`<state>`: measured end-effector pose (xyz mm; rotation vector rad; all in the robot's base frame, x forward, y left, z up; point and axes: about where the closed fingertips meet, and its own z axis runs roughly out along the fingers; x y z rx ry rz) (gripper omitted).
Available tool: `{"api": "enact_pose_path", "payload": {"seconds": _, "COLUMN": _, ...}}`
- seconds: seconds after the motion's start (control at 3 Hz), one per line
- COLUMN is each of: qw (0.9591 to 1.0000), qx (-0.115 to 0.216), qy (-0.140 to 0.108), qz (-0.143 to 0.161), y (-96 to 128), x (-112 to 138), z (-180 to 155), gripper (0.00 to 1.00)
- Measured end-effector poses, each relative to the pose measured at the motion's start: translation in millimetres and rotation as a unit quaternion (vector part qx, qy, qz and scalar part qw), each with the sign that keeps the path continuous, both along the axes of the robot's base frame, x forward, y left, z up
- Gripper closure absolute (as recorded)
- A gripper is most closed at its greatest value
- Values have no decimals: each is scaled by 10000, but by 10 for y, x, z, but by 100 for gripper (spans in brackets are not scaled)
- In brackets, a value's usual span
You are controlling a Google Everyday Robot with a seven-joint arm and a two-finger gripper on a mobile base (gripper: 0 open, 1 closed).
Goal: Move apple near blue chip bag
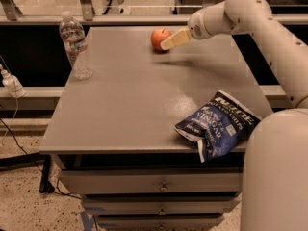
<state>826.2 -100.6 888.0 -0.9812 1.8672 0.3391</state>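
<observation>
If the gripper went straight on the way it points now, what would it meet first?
The apple. The gripper is over the far part of the table, pointing toward the picture's left, its tip right at the apple's right side. Depth is unclear from one view; it may already touch.
</observation>
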Motion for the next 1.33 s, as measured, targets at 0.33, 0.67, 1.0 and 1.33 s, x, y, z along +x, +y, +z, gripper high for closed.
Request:
{"api": "enact_pose_path", "payload": {"seconds": 0.33, "qw": 9997, "qx": 80, "qy": 156, "qz": 166, "y": 161, "x": 106, "z": -184, "gripper": 0}}
{"api": "enact_pose_path", "payload": {"seconds": 0.67, "qw": 9992, "qx": 136, "qy": 191, "qz": 325, "y": 313, "x": 237, "z": -274, "gripper": 0}}
{"api": "enact_pose_path", "payload": {"seconds": 1.0, "qw": 9987, "qx": 148, "qy": 165, "qz": 458, "y": 441, "x": 329, "z": -300, "gripper": 17}}
{"api": "enact_pose_path", "payload": {"seconds": 1.33, "qw": 9988, "qx": 140, "qy": 187, "qz": 437, "y": 381, "x": 332, "z": -264, "gripper": 41}}
